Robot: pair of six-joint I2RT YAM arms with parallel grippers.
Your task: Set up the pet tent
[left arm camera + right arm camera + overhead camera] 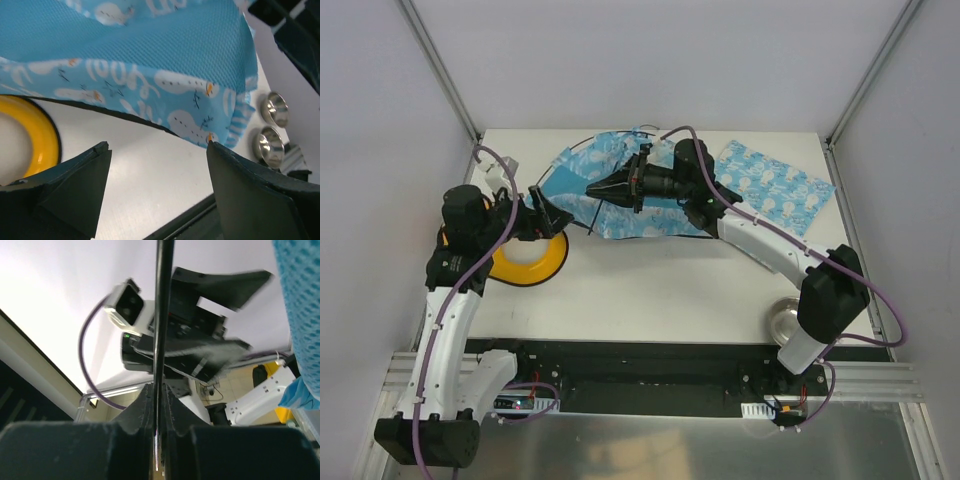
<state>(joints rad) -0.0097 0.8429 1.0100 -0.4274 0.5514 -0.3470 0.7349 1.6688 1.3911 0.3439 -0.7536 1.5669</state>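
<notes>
Right wrist: right tool [158,390] clamps a black tent pole [164,300] (left tool [157,146] gapes).

I see a light blue fabric pet tent [150,55] printed with white, orange-nosed figures and edged in dark trim. The plastic bowl [46,136] holder is yellow, and the thin pole [164,315] is black.
</notes>
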